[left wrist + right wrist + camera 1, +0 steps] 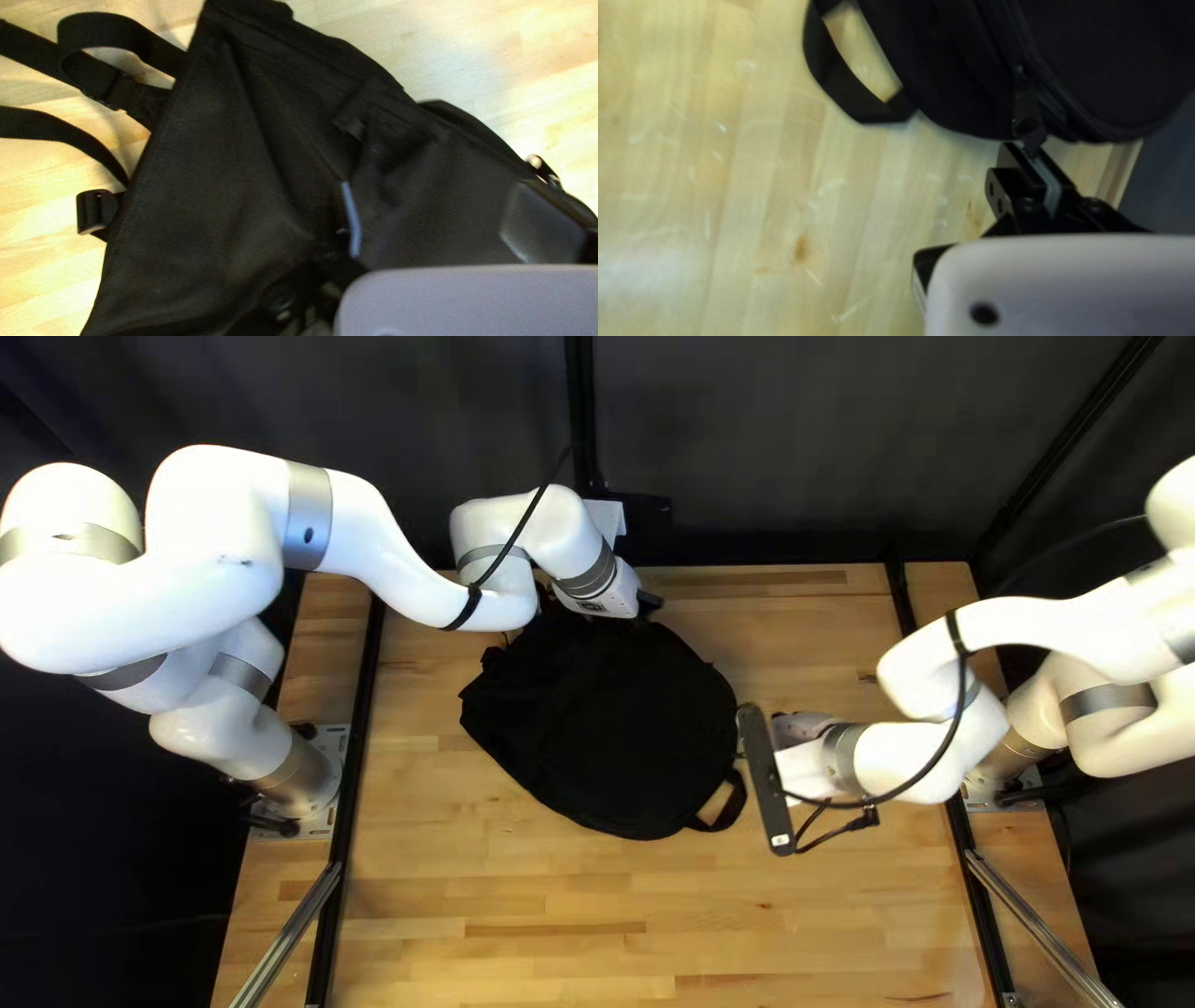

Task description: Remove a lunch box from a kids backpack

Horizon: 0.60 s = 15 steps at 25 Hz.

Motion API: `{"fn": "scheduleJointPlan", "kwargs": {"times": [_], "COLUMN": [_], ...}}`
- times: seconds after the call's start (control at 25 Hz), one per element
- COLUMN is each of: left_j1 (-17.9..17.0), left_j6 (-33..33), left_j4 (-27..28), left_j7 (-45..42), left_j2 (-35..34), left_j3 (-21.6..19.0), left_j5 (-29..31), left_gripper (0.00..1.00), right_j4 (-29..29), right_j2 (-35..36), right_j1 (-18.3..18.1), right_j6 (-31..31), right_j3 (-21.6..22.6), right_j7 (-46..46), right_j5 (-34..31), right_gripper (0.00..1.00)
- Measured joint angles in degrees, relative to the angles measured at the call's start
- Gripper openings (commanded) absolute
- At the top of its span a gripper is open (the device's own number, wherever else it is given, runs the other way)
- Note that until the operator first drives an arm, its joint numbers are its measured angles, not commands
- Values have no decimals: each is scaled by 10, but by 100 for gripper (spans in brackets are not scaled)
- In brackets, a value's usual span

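Observation:
A black backpack lies on the table, its carry loop at the near right. My left gripper is at its far edge in the top left view. In the left wrist view, black cloth lies under and between the widely parted fingers of my left gripper, which is open. At the backpack's right side is my right gripper, mostly hidden by its wrist camera. The right wrist view shows my right gripper shut on a black zipper pull. No lunch box is visible.
Straps with buckles spread from the backpack onto the wooden table. The carry loop lies beside the zipper. Black rails run along both table sides, and a dark curtain hangs behind.

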Motion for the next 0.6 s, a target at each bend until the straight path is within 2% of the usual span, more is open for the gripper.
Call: {"fn": "scheduleJointPlan", "kwargs": {"times": [0.32, 0.36, 0.4, 0.44, 0.48, 0.52, 0.56, 0.6], "left_j1": [25, 28, 30, 32, 34, 36, 37, 39], "left_j6": [-37, -38, -39, -38, -38, -38, -38, -38], "left_j4": [18, 20, 21, 21, 20, 19, 17, 15], "left_j7": [87, 96, 103, 109, 114, 119, 124, 128], "left_j2": [60, 63, 65, 66, 66, 65, 65, 65], "left_j3": [-12, -13, -14, -15, -15, -16, -16, -16], "left_j5": [-88, -95, -101, -106, -110, -115, -118, -122], "left_gripper": [100, 97, 82, 75, 56, 45, 30, 23], "right_j4": [-33, -33, -32, -31, -29, -28, -28, -28], "right_j2": [-65, -69, -72, -72, -72, -70, -69, -67], "right_j1": [-12, -15, -18, -20, -21, -23, -25, -26], "right_j6": [21, 24, 27, 29, 30, 30, 30, 29], "right_j3": [-71, -78, -83, -86, -88, -89, -90, -91], "right_j7": [-106, -117, -125, -130, -133, -135, -135, -136], "right_j5": [10, 9, 8, 7, 6, 4, 3, 2], "right_gripper": [0, 0, 0, 0, 0, 0, 0, 0]}}
